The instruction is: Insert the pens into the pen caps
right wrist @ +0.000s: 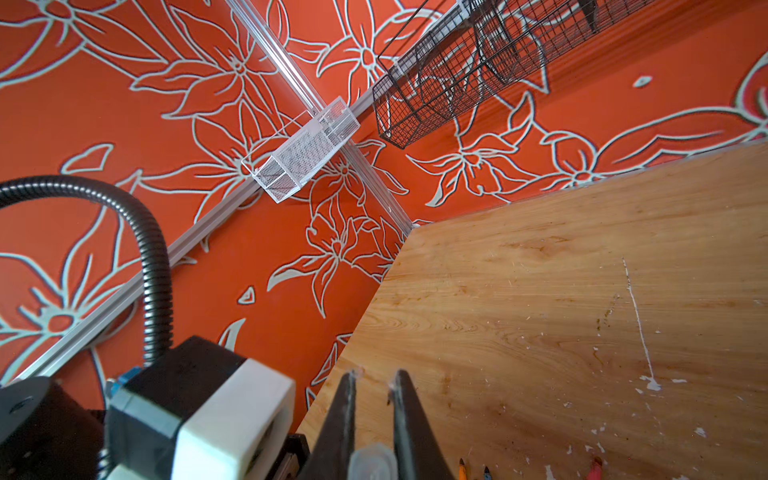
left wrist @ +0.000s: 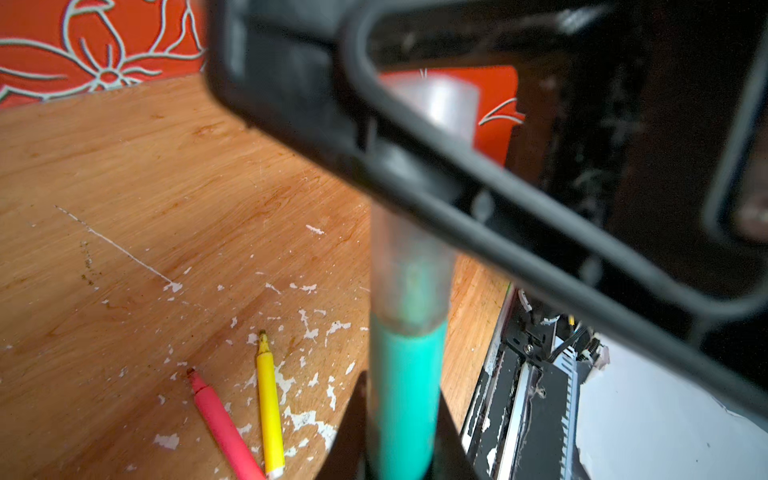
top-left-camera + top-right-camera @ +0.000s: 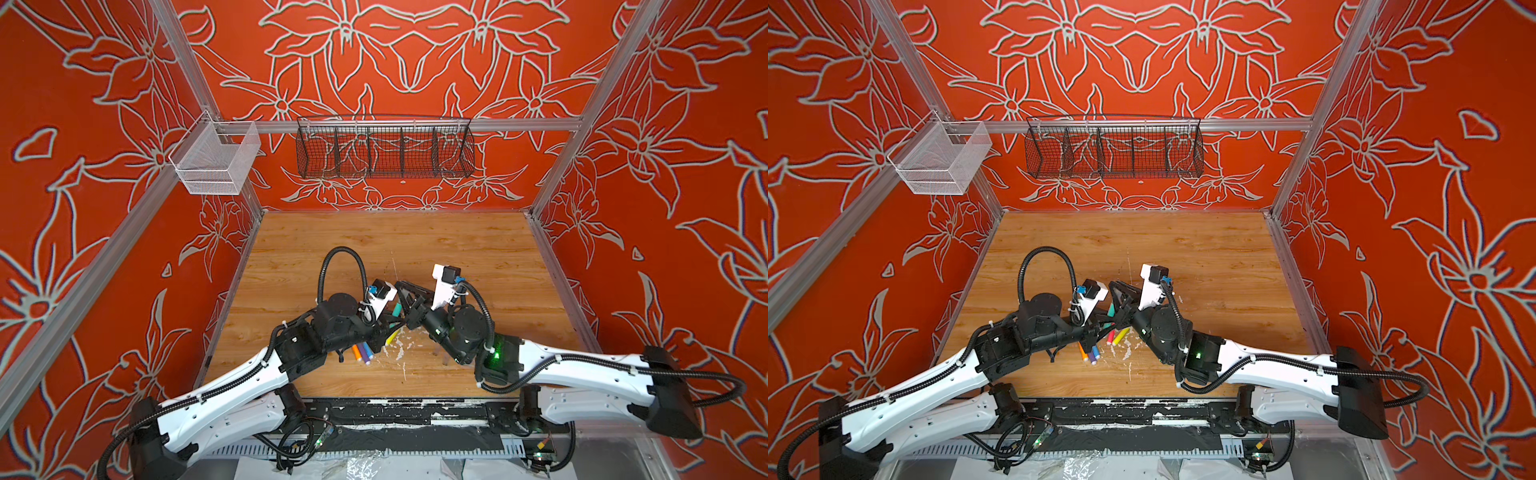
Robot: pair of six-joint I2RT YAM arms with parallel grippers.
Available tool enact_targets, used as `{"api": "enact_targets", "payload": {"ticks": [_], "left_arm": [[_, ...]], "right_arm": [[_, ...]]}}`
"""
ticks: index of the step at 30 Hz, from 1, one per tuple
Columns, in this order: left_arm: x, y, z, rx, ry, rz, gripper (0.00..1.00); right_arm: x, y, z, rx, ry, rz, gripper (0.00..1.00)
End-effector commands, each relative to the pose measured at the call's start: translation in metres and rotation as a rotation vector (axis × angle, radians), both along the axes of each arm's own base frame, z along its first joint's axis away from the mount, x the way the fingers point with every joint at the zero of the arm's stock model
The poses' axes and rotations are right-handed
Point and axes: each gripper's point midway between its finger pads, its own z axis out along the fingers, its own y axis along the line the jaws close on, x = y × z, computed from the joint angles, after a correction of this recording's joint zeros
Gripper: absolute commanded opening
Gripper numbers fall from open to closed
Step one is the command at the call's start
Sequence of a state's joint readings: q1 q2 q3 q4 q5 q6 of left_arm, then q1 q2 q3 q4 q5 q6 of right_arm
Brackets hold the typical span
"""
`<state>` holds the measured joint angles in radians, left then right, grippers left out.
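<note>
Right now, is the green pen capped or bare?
Capped: in the left wrist view the clear cap sleeves over the green pen, hiding its tip.

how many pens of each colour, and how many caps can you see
green pen: 1
yellow pen: 1
pink-red pen: 1
orange pen: 1
purple pen: 1
blue pen: 1
clear cap: 1
total: 7

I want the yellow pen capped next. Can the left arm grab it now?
Probably not yet. The left fingers are shut on the green pen, with the right fingers holding a clear cap on its tip. The yellow pen itself lies uncovered on the table.
</note>
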<state>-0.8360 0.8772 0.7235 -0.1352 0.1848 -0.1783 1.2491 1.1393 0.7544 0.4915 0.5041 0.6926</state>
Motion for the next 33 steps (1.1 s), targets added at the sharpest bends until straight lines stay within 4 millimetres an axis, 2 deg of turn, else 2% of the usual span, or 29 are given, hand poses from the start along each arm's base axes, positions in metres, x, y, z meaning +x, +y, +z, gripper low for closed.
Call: {"api": "enact_targets", "payload": {"ticks": [1, 5, 9, 12, 15, 20, 22, 24, 27, 30, 33], "left_arm": [[0.061, 0.028, 0.129, -0.314, -0.278, 0.293, 0.0], [0.083, 0.042, 0.132, -0.328, -0.248, 0.354, 0.0], [0.106, 0.058, 0.123, -0.37, -0.163, 0.384, 0.0], [0.112, 0.064, 0.115, -0.348, -0.164, 0.413, 0.0], [0.117, 0.07, 0.098, -0.316, -0.162, 0.455, 0.0], [0.119, 0.074, 0.073, -0.254, -0.128, 0.478, 0.0], [0.119, 0.078, 0.054, -0.214, -0.089, 0.502, 0.0], [0.117, 0.088, 0.028, -0.145, -0.022, 0.553, 0.0], [0.111, 0.115, -0.023, -0.003, 0.118, 0.692, 0.0], [0.098, 0.152, -0.072, 0.138, 0.244, 0.875, 0.0], [0.089, 0.178, -0.123, 0.267, 0.417, 0.994, 0.0]], "right_arm": [[-0.081, 0.054, -0.074, -0.179, 0.134, 0.395, 0.0], [-0.084, 0.051, -0.075, -0.162, 0.127, 0.397, 0.0], [-0.093, 0.051, -0.072, -0.106, 0.113, 0.443, 0.0], [-0.1, 0.055, -0.068, -0.084, 0.097, 0.49, 0.0], [-0.102, 0.054, -0.066, -0.066, 0.082, 0.498, 0.0], [-0.089, 0.039, -0.065, -0.087, 0.077, 0.411, 0.0], [-0.078, 0.026, -0.059, -0.137, 0.061, 0.341, 0.16], [-0.056, 0.005, -0.054, -0.226, 0.064, 0.232, 0.35], [-0.026, -0.03, -0.048, -0.296, 0.074, 0.103, 0.51], [-0.004, -0.056, -0.057, -0.336, 0.115, 0.022, 0.58], [0.005, -0.066, -0.075, -0.379, 0.157, -0.004, 0.62]]}}
